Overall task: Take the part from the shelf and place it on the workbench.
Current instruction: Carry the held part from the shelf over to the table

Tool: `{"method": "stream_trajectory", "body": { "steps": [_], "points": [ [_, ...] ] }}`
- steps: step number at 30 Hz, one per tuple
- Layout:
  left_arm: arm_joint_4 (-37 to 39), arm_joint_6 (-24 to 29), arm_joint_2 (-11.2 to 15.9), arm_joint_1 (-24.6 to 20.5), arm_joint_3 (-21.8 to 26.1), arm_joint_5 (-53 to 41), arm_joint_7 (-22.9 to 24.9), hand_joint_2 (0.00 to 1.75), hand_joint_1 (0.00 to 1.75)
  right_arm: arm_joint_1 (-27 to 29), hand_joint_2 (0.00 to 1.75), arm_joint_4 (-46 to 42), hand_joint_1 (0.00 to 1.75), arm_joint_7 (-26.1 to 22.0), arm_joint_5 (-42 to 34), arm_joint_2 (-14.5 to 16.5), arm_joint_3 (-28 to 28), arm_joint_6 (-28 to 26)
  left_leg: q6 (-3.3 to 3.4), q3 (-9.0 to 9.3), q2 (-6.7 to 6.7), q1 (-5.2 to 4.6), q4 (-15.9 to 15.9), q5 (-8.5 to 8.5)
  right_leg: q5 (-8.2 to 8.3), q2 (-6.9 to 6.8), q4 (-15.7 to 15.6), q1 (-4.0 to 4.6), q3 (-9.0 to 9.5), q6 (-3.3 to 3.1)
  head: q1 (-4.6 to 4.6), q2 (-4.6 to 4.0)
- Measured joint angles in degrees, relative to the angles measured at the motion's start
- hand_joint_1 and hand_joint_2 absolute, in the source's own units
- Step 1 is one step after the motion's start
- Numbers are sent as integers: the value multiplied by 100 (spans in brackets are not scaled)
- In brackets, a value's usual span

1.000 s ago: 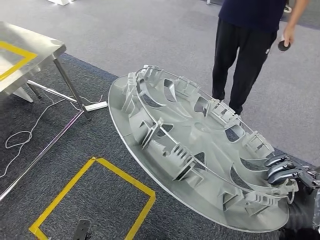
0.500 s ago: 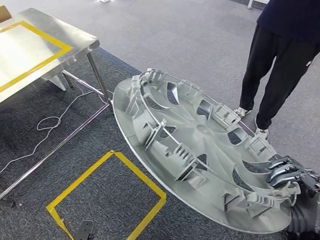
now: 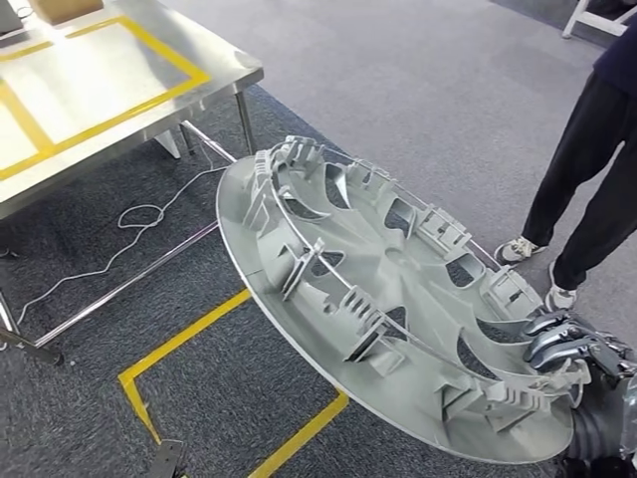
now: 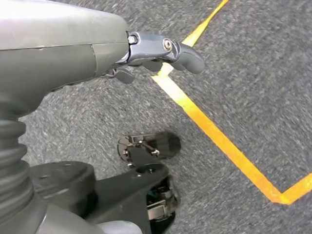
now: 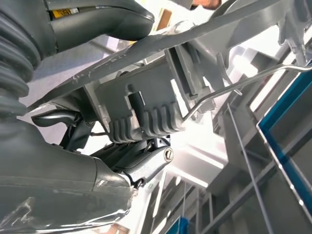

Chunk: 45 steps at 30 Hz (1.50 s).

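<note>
gripping part (image 3: 375,289) at near rim, right hand (image 3: 563,344) beneath.

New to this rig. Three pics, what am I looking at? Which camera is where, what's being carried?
It is a two-legged humanoid robot with two dark grey arms ending in many-fingered hands. The wide picture comes from its head, looking forward and down. There the right hand grips the rim of a large round grey plastic wheel cover, carried tilted above the dark carpet. A shiny metal workbench marked with yellow tape stands ahead on the left, and a person's dark-trousered legs on the right. The other two pictures come from cameras at the wrists. The right wrist view shows the cover's ribbed underside up close. The left wrist view shows the left hand empty above carpet with yellow floor tape.
</note>
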Motion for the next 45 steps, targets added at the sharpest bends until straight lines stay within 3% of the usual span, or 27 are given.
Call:
{"method": "stream_trajectory", "body": {
  "steps": [1,3,5,6,7,9,10,12,14,16,18,19,20,21,22,24,26,27,30,34,35,36,39,40,41,43,45],
  "points": [
    [0,-14,-3,-3,-3,16,2,175,0,-1,175,0,175,0,-2,0,-3,1,28,12,-65,22,-17,16,-124,126,203,-10,-86,28,18,0],
    [0,-59,-11,-19,0,108,5,175,0,0,175,1,175,-3,-5,1,-7,2,60,12,-194,43,-19,26,-478,408,944,-26,-439,63,58,0],
    [0,-92,-20,-21,15,203,5,175,0,2,175,3,175,-5,-5,2,-9,3,71,14,-336,44,-16,26,-644,497,1536,-29,-763,79,70,0],
    [0,-98,-21,-18,21,226,5,175,0,2,175,5,175,-4,-5,2,-10,6,72,19,-409,44,-13,25,-559,510,1528,-31,-786,78,71,0],
    [0,-100,-22,-16,24,232,5,175,0,2,175,6,175,-4,-4,2,-11,10,69,29,-484,48,-10,24,-372,531,1284,-38,-693,75,70,0],
    [0,-97,-20,-24,25,185,5,175,0,-5,175,7,175,-4,-4,2,-11,21,36,36,-630,48,7,19,26,721,470,-76,-327,79,71,0],
    [-1,-92,-17,-32,24,145,5,175,0,-10,175,7,175,-5,-4,2,-11,26,6,21,-698,45,22,21,131,831,155,-97,-173,74,67,0],
    [-2,-77,-9,-39,20,40,5,175,0,-17,175,7,175,-5,-1,2,-10,31,-70,-34,-813,49,30,48,146,936,-68,-104,-63,32,63,0],
    [-2,-67,3,-23,3,-81,9,175,0,-31,175,7,175,-2,5,6,-9,33,-135,-78,-860,70,29,68,172,822,-69,-96,-67,-42,62,0],
    [-2,-68,11,-22,-36,-173,19,175,0,-53,175,6,175,-2,7,14,-10,36,-193,-208,-642,59,282,-106,189,692,-87,-102,-65,-120,25,0],
    [-2,-82,10,-45,-72,-217,24,175,0,-65,175,6,175,-4,7,22,-11,38,-238,-536,-356,52,970,-474,184,547,-90,-87,-66,-171,-12,0],
    [-2,-90,9,-52,-82,-228,25,175,0,-69,175,7,175,-4,7,27,-11,38,-250,-718,-299,56,1349,-629,180,473,-90,-78,-67,-181,-14,0],
    [-2,-96,8,-51,-90,-236,28,175,0,-73,175,8,175,-3,8,34,-11,38,-254,-839,-279,59,1605,-695,175,399,-90,-72,-66,-188,-15,0],
    [-2,-99,7,-46,-99,-239,31,175,0,-78,175,8,175,-3,8,40,-10,38,-251,-862,-271,59,1658,-653,171,328,-89,-67,-63,-192,-15,0],
    [-2,-101,7,-41,-111,-239,34,175,0,-82,175,9,175,-3,9,44,-10,38,-242,-769,-252,58,1483,-512,166,263,-89,-63,-55,-192,-16,0],
    [-2,-102,7,-44,-137,-242,38,175,0,-91,175,9,175,-3,9,47,-9,38,-205,-361,-74,37,722,-156,149,145,-88,-46,-29,-173,-15,0],
    [-2,-106,3,-62,-160,-243,38,175,0,-98,175,9,175,-3,10,48,-8,38,-148,-73,99,5,158,-5,122,49,-84,-11,-10,-125,-14,0],
    [-2,-109,1,-65,-169,-243,38,175,0,-100,175,9,175,-3,10,48,-6,38,-122,-36,117,-11,61,-8,114,1,-90,4,1,-98,-15,0],
    [-2,-111,5,-46,-176,-243,38,175,0,-108,175,9,175,-2,13,51,4,38,-49,-53,-27,-19,27,10,103,-127,-118,6,44,-33,-27,0],
    [-2,-111,7,-42,-177,-243,38,175,0,-107,175,9,175,-2,14,52,6,38,-25,-46,-60,-4,9,24,92,-132,-116,1,52,-10,-31,0],
    [-2,-111,6,-40,-177,-243,38,175,0,-110,175,9,175,-2,14,52,5,38,-17,-42,-69,8,6,29,84,-99,-108,-7,35,0,-28,0],
    [-2,-111,4,-43,-178,-243,38,175,0,-109,175,8,175,-3,14,52,4,38,3,-39,-109,23,3,37,-35,48,91,-16,-58,19,-12,0],
    [-2,-116,-15,-51,-180,-243,38,175,0,-100,175,10,175,-6,14,52,1,38,56,-36,-392,52,5,52,-533,489,1365,-33,-698,73,34,0],
    [-2,-121,-20,-49,-180,-243,38,175,0,-98,175,13,175,-7,14,52,2,38,55,-30,-488,56,7,53,-469,514,1424,-38,-752,75,35,0],
    [-2,-127,-22,-48,-180,-243,38,175,0,-98,175,14,175,-7,14,52,3,38,47,-22,-561,62,11,53,-252,559,1081,-50,-605,75,36,0],
    [-2,-141,-24,-53,-180,-242,39,175,0,-98,175,17,175,-8,12,54,6,36,5,-22,-698,65,29,51,76,830,288,-103,-238,82,35,0],
    [-3,-148,-22,-54,-180,-242,43,175,0,-93,175,21,175,-8,2,62,7,30,-65,-60,-800,67,37,70,143,1025,-63,-130,-67,52,29,0]
  ]
}}
